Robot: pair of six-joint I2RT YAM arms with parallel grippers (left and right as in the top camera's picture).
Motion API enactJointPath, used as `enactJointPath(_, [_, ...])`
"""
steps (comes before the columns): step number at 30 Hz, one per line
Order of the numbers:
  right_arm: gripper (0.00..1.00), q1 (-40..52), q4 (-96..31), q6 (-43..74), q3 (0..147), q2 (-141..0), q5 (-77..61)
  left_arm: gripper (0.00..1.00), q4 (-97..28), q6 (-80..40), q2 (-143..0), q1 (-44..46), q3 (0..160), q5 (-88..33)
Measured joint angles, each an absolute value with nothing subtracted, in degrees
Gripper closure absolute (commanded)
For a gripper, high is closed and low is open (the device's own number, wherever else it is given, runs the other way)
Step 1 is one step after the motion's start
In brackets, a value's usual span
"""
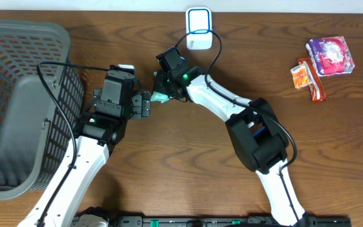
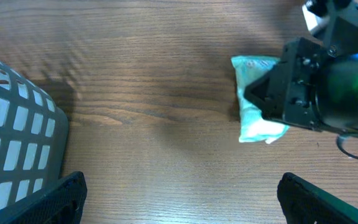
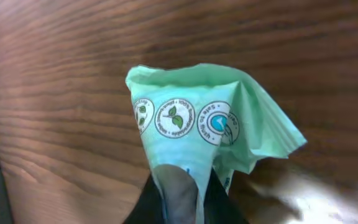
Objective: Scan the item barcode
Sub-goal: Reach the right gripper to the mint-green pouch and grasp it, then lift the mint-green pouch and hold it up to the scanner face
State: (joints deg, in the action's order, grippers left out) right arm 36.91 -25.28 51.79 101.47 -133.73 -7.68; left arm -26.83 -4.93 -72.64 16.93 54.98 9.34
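Observation:
The item is a small mint-green packet (image 1: 161,97) lying on the wooden table just left of centre. My right gripper (image 1: 164,88) reaches in from the right and is shut on it. In the right wrist view the packet (image 3: 191,118), printed with round leaf logos, bunches up out of the right gripper (image 3: 180,186). The left wrist view shows the packet (image 2: 253,121) half hidden under the black right gripper (image 2: 303,87). My left gripper (image 1: 145,104) stands just left of the packet, open and empty, and its wrist view shows bare wood between the left gripper (image 2: 182,194) fingers.
A white scanner unit (image 1: 198,29) sits at the back centre. A grey mesh basket (image 1: 17,94) fills the left side and shows in the left wrist view as a basket corner (image 2: 11,137). A purple packet (image 1: 330,55) and an orange one (image 1: 307,79) lie far right.

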Motion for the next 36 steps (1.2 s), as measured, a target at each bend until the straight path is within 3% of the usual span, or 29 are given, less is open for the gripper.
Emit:
enactJointPath(5, [0.99, 35.16, -29.21, 50.61, 101.45, -131.46, -10.66, 0.02, -26.83, -4.93, -72.64, 16.93, 54.98, 9.34])
enactJointPath(11, [0.99, 26.15, -29.71, 51.42, 101.45, -122.21, -25.91, 0.02, -26.83, -4.93, -72.64, 16.93, 54.98, 9.34])
enactJointPath(18, [0.99, 11.55, -33.01, 69.49, 101.86, -118.43, -53.39, 0.02, -26.83, -4.93, -72.64, 16.93, 54.98, 9.34])
enactJointPath(29, [0.99, 9.61, -33.26, 76.12, 101.86, -118.65, -65.98, 0.02, -26.83, -4.93, -72.64, 16.93, 54.98, 9.34])
enactJointPath(36, [0.99, 10.24, -33.95, 71.13, 101.86, -118.65, -76.97, 0.02, -26.83, -4.93, -72.64, 16.93, 54.98, 9.34])
